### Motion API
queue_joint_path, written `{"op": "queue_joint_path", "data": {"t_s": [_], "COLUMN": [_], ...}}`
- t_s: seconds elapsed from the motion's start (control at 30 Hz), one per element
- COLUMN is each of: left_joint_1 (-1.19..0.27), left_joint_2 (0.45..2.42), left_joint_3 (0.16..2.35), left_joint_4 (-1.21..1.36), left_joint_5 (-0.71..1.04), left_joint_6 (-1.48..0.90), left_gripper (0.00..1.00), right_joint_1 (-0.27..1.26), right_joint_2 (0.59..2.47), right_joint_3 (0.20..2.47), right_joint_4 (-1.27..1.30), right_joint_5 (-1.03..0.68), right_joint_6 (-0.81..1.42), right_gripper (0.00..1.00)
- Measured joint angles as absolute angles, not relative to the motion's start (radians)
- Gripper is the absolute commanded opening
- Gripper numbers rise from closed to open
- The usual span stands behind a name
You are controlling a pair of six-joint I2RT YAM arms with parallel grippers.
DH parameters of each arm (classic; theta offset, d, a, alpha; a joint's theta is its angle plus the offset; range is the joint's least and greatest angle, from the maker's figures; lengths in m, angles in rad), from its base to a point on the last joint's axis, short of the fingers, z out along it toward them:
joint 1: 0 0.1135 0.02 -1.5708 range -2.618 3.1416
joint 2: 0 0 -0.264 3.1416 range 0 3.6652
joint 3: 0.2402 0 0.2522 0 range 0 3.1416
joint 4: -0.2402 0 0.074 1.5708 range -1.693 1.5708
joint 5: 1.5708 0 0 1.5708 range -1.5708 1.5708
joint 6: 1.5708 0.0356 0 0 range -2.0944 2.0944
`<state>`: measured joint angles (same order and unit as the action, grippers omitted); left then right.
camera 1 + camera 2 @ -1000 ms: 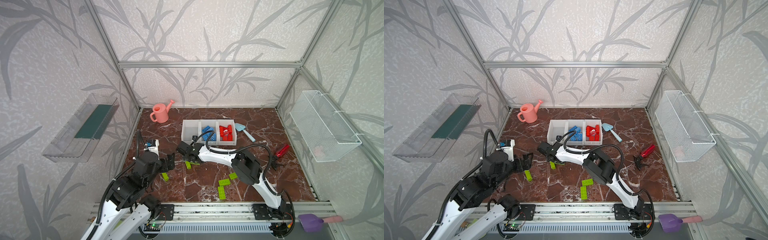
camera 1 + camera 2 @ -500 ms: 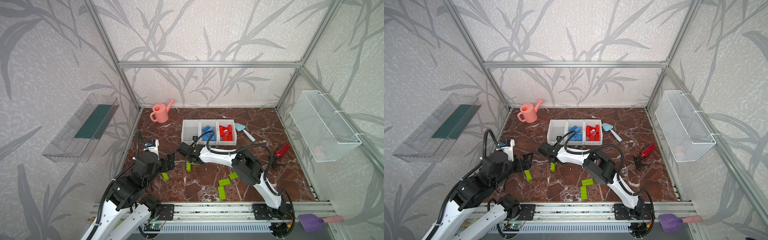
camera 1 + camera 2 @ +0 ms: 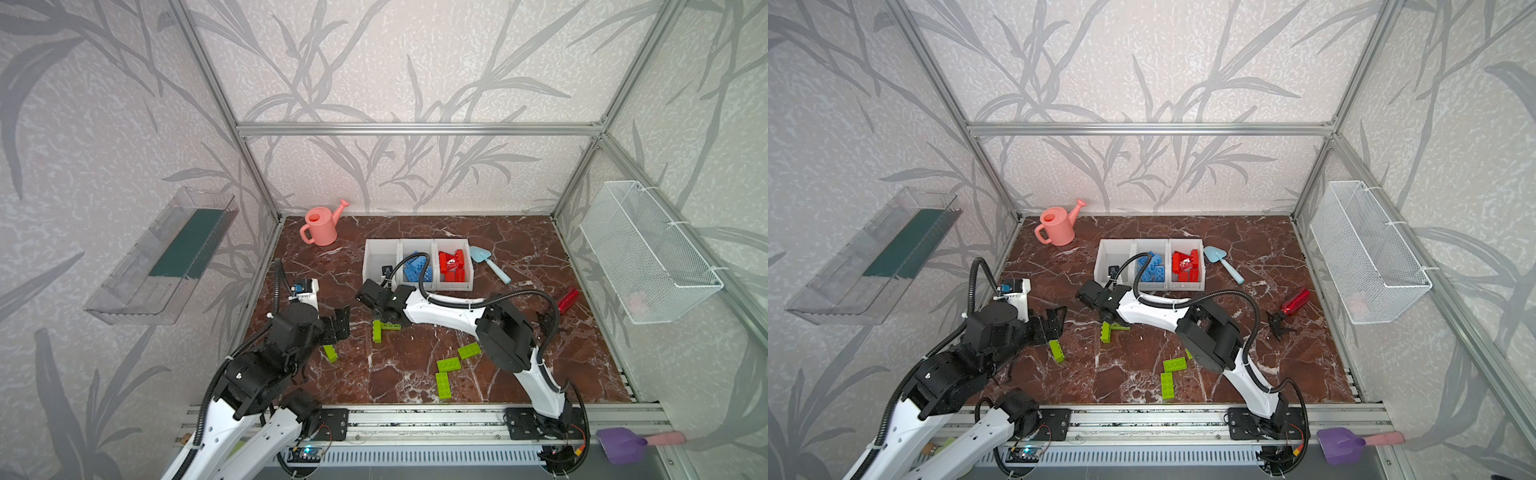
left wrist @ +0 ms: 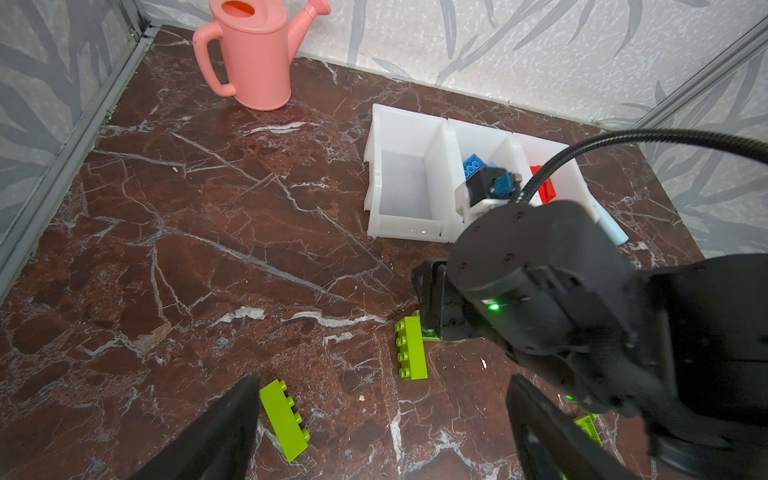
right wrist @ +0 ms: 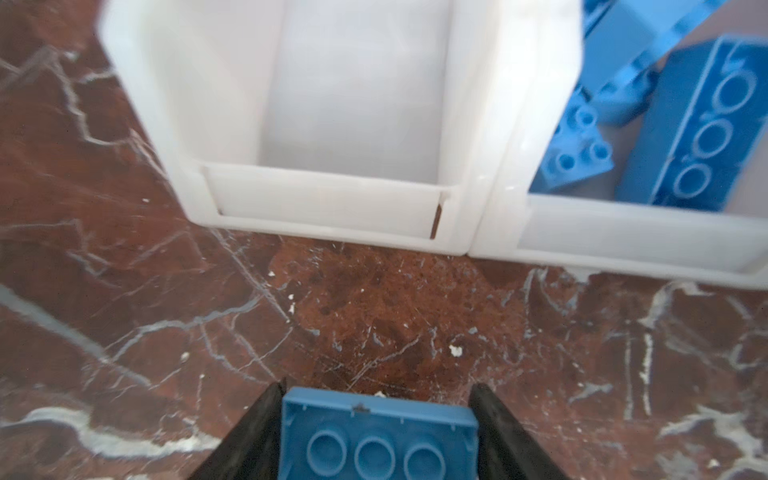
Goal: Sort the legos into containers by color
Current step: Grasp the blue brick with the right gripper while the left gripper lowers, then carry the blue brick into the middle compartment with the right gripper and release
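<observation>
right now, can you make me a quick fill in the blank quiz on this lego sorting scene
1. In both top views, the leftmost bin is ___.
2. The rightmost bin holds only ___ bricks.
3. The loose legos on the tabletop are lime ___.
4. The right gripper grips a ___ brick.
Missing words: empty; red; green; blue.

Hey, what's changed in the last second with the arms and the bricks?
The right pincer closed on a blue brick, seen in the right wrist view, just in front of the white bins; it had been open. It barely shifted otherwise. The left pincer stays open and parked, and the loose green bricks lie where they were, except one by the right pincer that got turned a little.
</observation>
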<state>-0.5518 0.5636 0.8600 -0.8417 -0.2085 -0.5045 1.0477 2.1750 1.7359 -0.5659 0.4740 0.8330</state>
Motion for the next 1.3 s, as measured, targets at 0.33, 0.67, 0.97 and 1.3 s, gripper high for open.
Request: {"op": "queue_joint_path", "data": {"t_s": [0.33, 0.67, 0.97, 1.3], "left_joint_1": [-0.552, -0.552, -0.552, -0.552], "left_joint_2": [0.600, 0.658, 0.694, 0.720], "left_joint_3": [0.854, 0.853, 0.853, 0.853], "left_joint_4": [-0.842, -0.841, -0.841, -0.842], "left_joint_5": [-0.208, -0.208, -0.204, -0.204], "left_joint_6": [-0.504, -0.504, -0.504, -0.497], "left_gripper": [0.92, 0.92, 0.92, 0.92], "right_joint_1": [0.886, 0.714, 0.657, 0.652], "right_joint_2": [2.041, 2.066, 2.206, 2.277], "right_joint_3": [1.746, 1.823, 1.952, 2.064], "right_joint_4": [-0.559, -0.536, -0.532, -0.562], "right_joint_5": [0.434, 0.329, 0.262, 0.245], "right_joint_6": [0.643, 0.468, 0.397, 0.368], "right_gripper": [0.54, 0.55, 0.69, 0.87]}}
